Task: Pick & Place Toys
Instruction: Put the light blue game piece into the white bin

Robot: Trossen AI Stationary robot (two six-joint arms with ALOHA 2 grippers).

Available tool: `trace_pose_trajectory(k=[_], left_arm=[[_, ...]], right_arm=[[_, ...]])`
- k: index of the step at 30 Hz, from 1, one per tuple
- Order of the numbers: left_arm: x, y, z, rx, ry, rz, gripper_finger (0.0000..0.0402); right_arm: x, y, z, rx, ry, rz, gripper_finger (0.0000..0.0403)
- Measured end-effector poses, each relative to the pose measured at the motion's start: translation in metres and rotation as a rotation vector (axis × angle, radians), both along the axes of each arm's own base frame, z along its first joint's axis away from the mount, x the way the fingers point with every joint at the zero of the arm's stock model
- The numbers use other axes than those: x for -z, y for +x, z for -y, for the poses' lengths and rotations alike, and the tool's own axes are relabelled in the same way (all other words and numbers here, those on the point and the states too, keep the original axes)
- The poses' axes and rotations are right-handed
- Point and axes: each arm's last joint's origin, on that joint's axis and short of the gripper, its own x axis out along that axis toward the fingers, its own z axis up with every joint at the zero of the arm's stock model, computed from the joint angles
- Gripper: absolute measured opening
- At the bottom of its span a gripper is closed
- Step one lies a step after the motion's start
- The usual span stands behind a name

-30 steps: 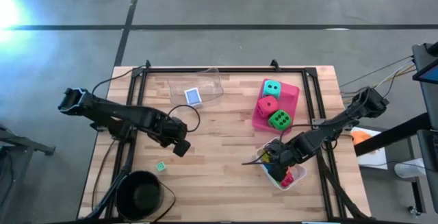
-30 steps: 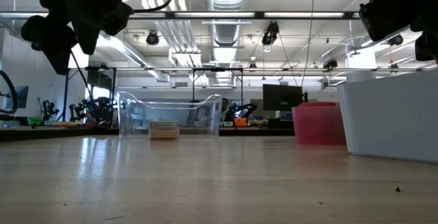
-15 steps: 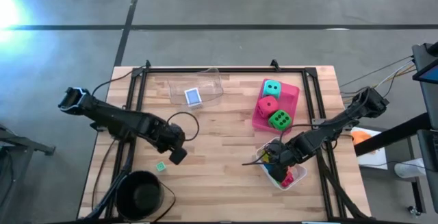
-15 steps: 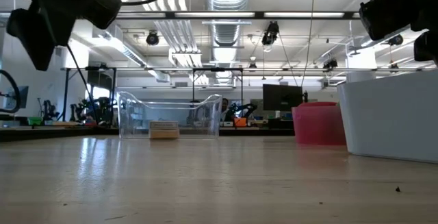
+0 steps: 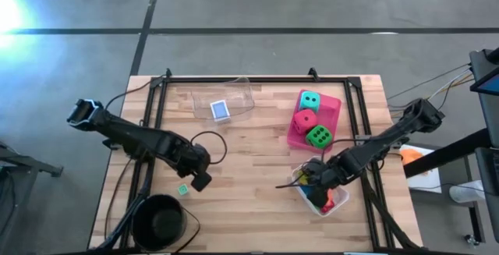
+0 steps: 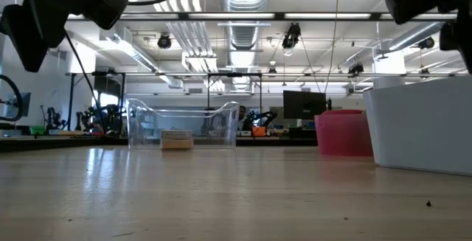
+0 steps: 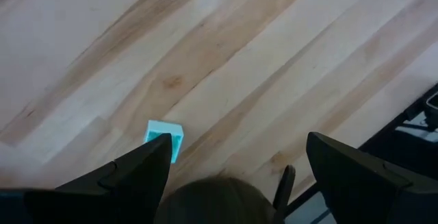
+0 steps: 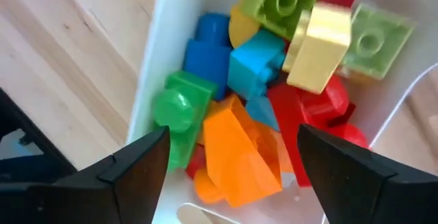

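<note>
A small teal brick (image 5: 182, 189) (image 7: 164, 136) lies flat on the wood near the table's front left. My left gripper (image 5: 200, 180) (image 7: 233, 162) hangs open just above and to the right of it, touching nothing. My right gripper (image 5: 318, 191) (image 8: 233, 162) is open above the white tray (image 5: 343, 197) (image 8: 154, 66). The tray holds a heap of bricks: green (image 8: 179, 107), blue (image 8: 209, 49), orange (image 8: 236, 145), red (image 8: 318, 111) and, on top, yellow (image 8: 318, 46). Nothing is between its fingers.
Teal (image 5: 310, 99), red (image 5: 304, 119) and green (image 5: 317, 136) dice sit in the pink tray (image 5: 335, 105) at the back right. A blue card box (image 5: 221, 110) lies in the clear tray (image 5: 240, 91). A black bowl (image 5: 160, 220) stands at the front left corner.
My left gripper has moved toward the table's near edge and a little left, closing in on the teal brick, which has stayed put.
</note>
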Motion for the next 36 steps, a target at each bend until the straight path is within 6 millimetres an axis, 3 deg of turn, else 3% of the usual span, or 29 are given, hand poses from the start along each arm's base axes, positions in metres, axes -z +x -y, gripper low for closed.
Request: trace_pose_trajectory(k=[10, 16, 25, 36], left_arm=[[0.011, 0.018, 0.011, 0.077, 0.019, -0.118, 0.0342], [0.021, 0.017, 0.02, 0.072, 0.014, -0.207, 0.0342], [0.04, 0.021, 0.028, 0.02, -0.06, -0.372, 0.0342], [0.073, 0.031, 0.031, 0.181, -0.024, -0.447, 0.0342]], right_arm=[[-0.043, 0.01, -0.003, -0.081, -0.058, 0.107, 0.0313], [-0.056, 0.007, -0.001, -0.131, -0.123, 0.105, 0.0313], [-0.05, 0.004, 0.002, -0.18, -0.188, 0.103, 0.0313], [-0.036, -0.002, 0.0, -0.232, -0.213, 0.066, 0.0314]])
